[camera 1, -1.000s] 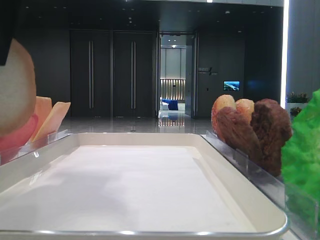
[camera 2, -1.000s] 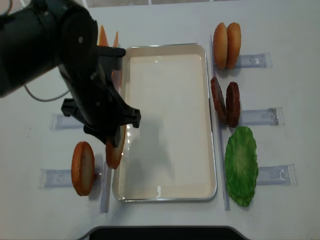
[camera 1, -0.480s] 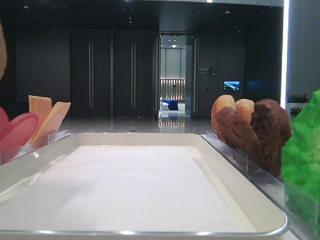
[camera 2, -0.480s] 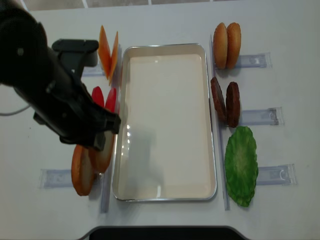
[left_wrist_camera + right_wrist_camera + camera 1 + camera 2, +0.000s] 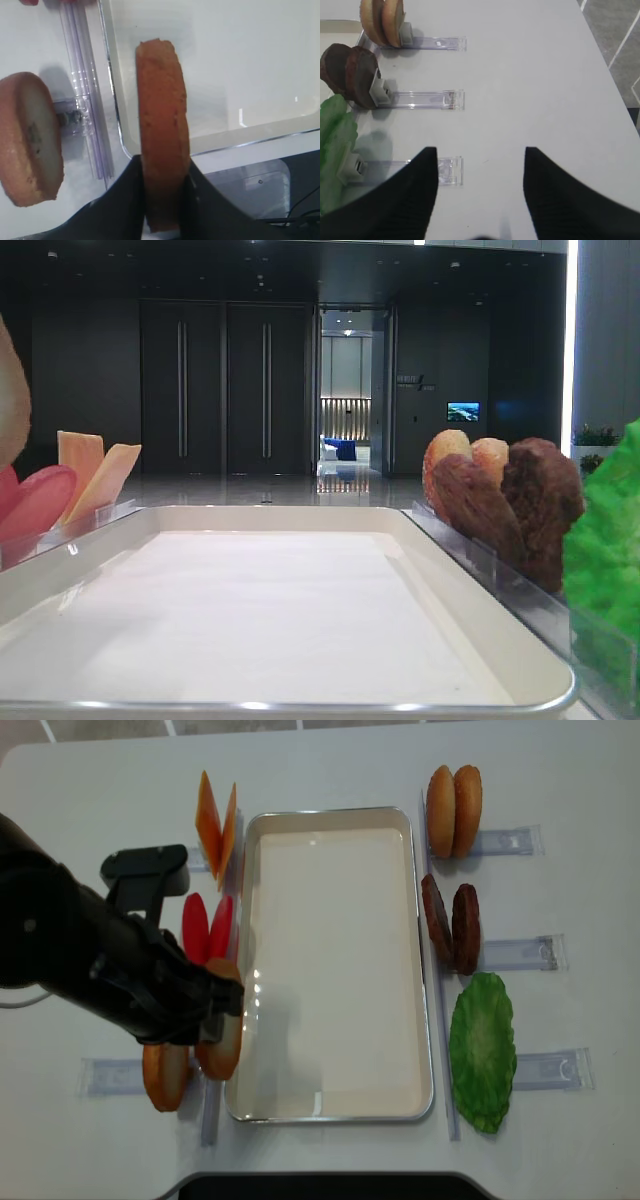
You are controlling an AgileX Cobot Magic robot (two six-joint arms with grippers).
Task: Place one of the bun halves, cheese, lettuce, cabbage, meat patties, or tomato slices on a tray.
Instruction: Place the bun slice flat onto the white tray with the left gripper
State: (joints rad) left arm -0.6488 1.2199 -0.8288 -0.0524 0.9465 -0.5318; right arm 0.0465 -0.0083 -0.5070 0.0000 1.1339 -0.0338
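The left gripper (image 5: 162,200) has its jaws clamped on an upright bun half (image 5: 162,150) above the tray (image 5: 425,1020) rim, nothing placed yet, while the right gripper (image 5: 480,195) hangs open and empty.

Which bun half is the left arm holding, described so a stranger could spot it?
Start at the big white tray mid-table and go to its near-left corner. Two bun halves are there; the held bun half stands on edge over the tray's rim, pinched between the left gripper's fingers, while the other bun half sits alone, further left.
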